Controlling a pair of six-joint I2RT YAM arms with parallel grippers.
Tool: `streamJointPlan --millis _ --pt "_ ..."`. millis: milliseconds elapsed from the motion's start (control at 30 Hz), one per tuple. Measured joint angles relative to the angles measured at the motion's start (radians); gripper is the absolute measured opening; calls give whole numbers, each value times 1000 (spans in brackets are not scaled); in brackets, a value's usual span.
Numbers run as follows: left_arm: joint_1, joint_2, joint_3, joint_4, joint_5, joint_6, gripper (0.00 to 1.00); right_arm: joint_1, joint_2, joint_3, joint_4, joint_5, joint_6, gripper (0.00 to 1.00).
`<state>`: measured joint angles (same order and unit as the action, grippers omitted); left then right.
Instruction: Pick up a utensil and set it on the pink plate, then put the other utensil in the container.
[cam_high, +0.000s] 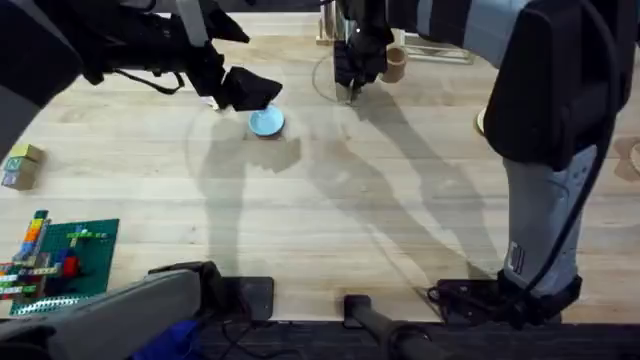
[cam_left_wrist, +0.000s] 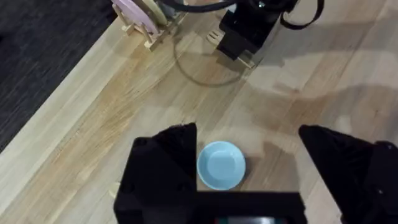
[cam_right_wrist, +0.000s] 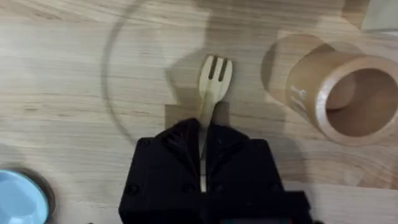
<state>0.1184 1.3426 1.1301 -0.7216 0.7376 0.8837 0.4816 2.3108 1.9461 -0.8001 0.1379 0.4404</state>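
My right gripper (cam_right_wrist: 203, 134) (cam_high: 348, 88) is shut on the handle of the pale wooden fork (cam_right_wrist: 213, 78). The tines point away from it, low over the table. Just beside the fork stands the brown cylindrical container (cam_right_wrist: 348, 99) (cam_high: 395, 65), whose open mouth shows nothing inside. My left gripper (cam_left_wrist: 245, 134) (cam_high: 250, 90) hangs open with nothing in it, over a small light blue plate (cam_left_wrist: 220, 165) (cam_high: 266, 122). The pink plate stands in the wooden rack, and the tine-less utensil is hidden or out of view.
A wooden rack (cam_left_wrist: 152, 34) at the table's far edge holds a pink disc (cam_left_wrist: 132, 12) on edge. A pale yellow plate (cam_high: 481, 121) peeks out by the right arm. A green brick baseplate (cam_high: 70, 255) and small blocks (cam_high: 20, 165) lie at the left.
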Motion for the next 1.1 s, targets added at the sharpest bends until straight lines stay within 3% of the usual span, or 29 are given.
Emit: streamJointPlan --millis 533,767,1100 --pt "0 0 0 0 0 0 996 22 -17 2 -31 0 -34 30" --pt "0 0 0 0 0 0 996 31 -114 4 -70 -3 -85 31" --pt "0 0 0 0 0 0 997 31 -229 92 -178 -3 -214 31"
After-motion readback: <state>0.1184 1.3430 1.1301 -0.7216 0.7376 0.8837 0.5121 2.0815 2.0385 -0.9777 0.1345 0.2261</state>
